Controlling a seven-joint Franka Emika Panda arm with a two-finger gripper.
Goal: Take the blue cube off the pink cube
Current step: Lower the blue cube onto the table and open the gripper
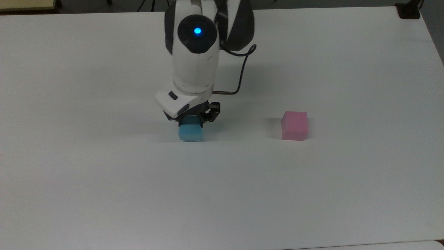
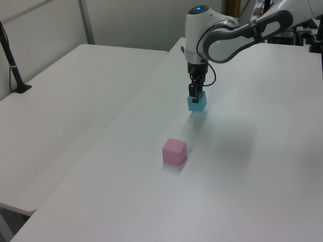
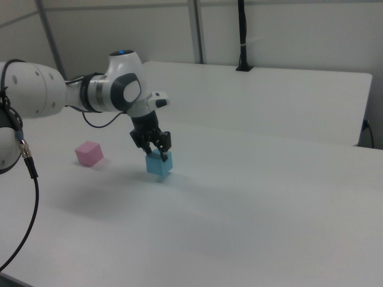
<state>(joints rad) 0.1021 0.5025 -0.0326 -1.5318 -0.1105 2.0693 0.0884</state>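
The pink cube (image 1: 295,125) (image 2: 174,151) (image 3: 89,153) sits alone on the white table (image 1: 104,173), nothing on top of it. My gripper (image 1: 193,122) (image 2: 194,94) (image 3: 154,149) is shut on the blue cube (image 1: 190,133) (image 2: 197,103) (image 3: 159,164), which is well toward the top view's left of the pink cube. The blue cube is at or just above the table surface; whether it touches the table I cannot tell. In the top view the arm covers only part of the cube's upper face.
A black post (image 2: 15,70) (image 3: 242,36) stands on a second white table (image 2: 65,91) beside this one. A dark cable (image 1: 239,76) loops off the wrist. A black object (image 1: 409,10) sits at the table's far corner.
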